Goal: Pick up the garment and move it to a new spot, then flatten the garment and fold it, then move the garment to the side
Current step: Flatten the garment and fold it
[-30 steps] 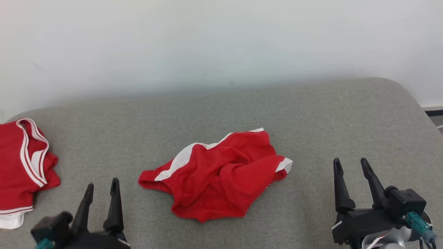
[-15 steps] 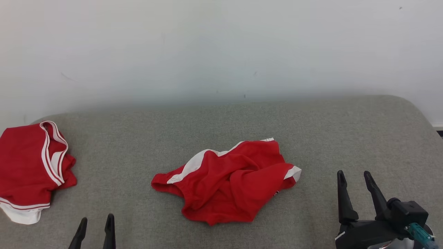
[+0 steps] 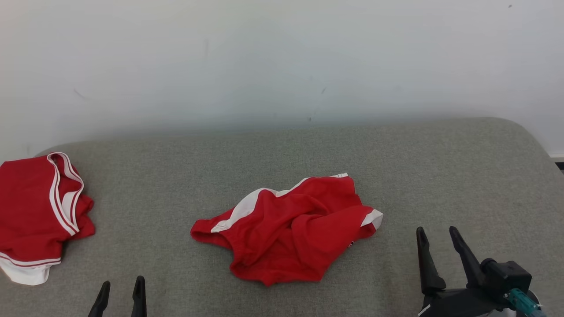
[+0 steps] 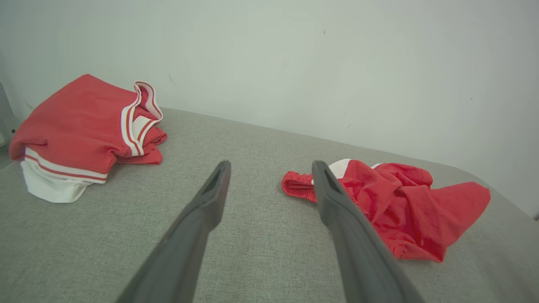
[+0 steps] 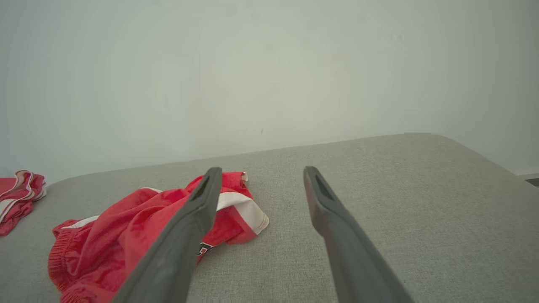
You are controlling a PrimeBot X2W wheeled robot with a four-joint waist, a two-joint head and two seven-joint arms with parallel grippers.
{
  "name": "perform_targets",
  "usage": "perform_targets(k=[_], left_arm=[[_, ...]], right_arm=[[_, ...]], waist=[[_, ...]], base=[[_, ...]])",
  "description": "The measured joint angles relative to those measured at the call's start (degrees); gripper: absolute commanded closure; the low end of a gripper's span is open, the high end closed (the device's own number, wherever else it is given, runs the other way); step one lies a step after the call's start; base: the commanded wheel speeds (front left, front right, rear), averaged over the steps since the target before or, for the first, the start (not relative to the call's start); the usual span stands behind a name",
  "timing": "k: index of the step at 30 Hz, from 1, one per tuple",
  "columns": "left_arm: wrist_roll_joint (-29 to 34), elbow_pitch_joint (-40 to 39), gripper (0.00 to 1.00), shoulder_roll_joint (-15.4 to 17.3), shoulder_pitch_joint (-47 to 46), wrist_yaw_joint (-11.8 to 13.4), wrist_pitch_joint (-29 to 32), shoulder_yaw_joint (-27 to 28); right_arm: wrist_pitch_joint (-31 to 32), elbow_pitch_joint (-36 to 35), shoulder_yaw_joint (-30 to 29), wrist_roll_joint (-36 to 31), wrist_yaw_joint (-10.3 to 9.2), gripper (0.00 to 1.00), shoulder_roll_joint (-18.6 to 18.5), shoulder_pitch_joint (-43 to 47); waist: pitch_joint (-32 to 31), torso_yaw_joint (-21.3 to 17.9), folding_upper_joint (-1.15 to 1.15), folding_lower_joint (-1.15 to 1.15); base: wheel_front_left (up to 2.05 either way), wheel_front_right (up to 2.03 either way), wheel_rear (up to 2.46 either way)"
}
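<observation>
A crumpled red garment with white side panels lies in the middle of the grey padded surface. The left wrist view has the garment at right; the right wrist view has it at lower left. My left gripper stands open at the bottom left, short of the garment and apart from it. Between its spread fingers there is only bare surface. My right gripper is open at the lower right, to the right of the garment, with nothing between its fingers.
A folded red piece with white and red striped trim lies at the far left edge of the surface, seen too in the left wrist view. A pale wall rises behind the surface. Bare grey surface stretches to the right.
The head camera has tilted, so the whole picture shifted down and right. Both grippers sit lower in the view than a second ago; the garment lies as before.
</observation>
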Motion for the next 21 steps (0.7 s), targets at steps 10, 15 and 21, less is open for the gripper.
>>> perform_targets(k=[10,15,21], left_arm=[[0.92,-1.90,0.00,-0.81,0.03,0.00,1.49,1.02],[1.15,-2.59,0.00,-1.22,0.06,0.00,2.71,0.90],[1.14,-1.30,0.00,-0.96,-4.55,-0.16,8.99,-2.26]], right_arm=[[0.52,0.07,0.59,-0.04,0.21,0.00,-0.29,0.03],[1.60,0.05,1.23,-0.13,1.24,0.00,-1.32,-0.26],[7.50,0.09,3.44,-0.35,4.69,0.00,-3.97,-4.24]], waist=[[0.67,0.02,0.00,0.00],[1.00,0.04,0.00,0.00],[2.73,0.59,0.00,0.00]], base=[[0.00,0.00,0.00],[0.00,0.00,0.00],[0.00,0.00,0.00]])
